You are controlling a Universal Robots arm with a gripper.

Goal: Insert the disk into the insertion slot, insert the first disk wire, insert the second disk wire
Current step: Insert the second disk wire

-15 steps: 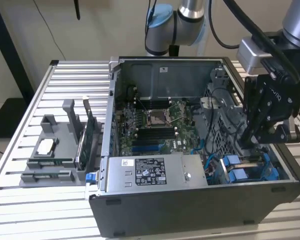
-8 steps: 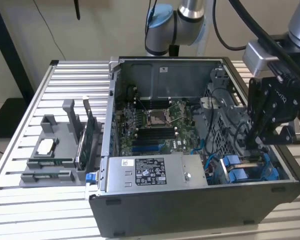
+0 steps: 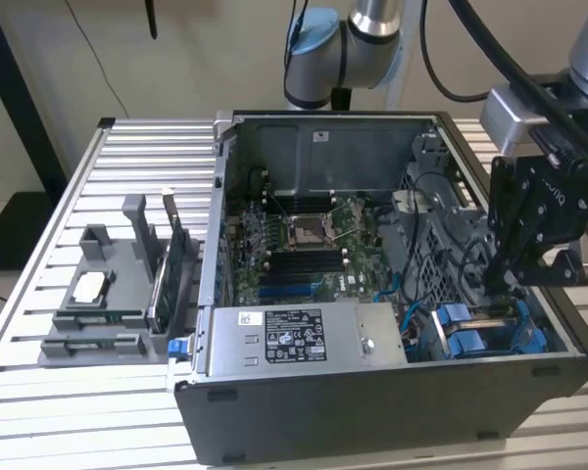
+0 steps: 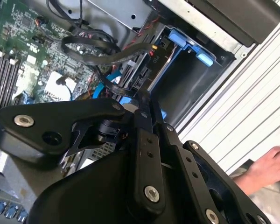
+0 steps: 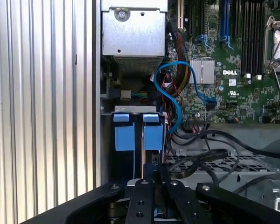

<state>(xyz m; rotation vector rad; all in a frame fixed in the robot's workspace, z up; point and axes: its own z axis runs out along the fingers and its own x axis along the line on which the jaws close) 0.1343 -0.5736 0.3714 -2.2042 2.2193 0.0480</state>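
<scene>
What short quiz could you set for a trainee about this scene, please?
1. True or false: the hand hangs above the processor socket.
2. What stands on the table at the exterior view's left of the computer case? A) a grey fixture holding parts B) a keyboard C) a monitor
3. Fill in: in the first wrist view, the cable looping beside the motherboard is coloured ____.

Key: 1. False; it is over the blue disk carriers at the case's end on the exterior view's right. 2. A, the grey fixture. 3. Blue.
</scene>
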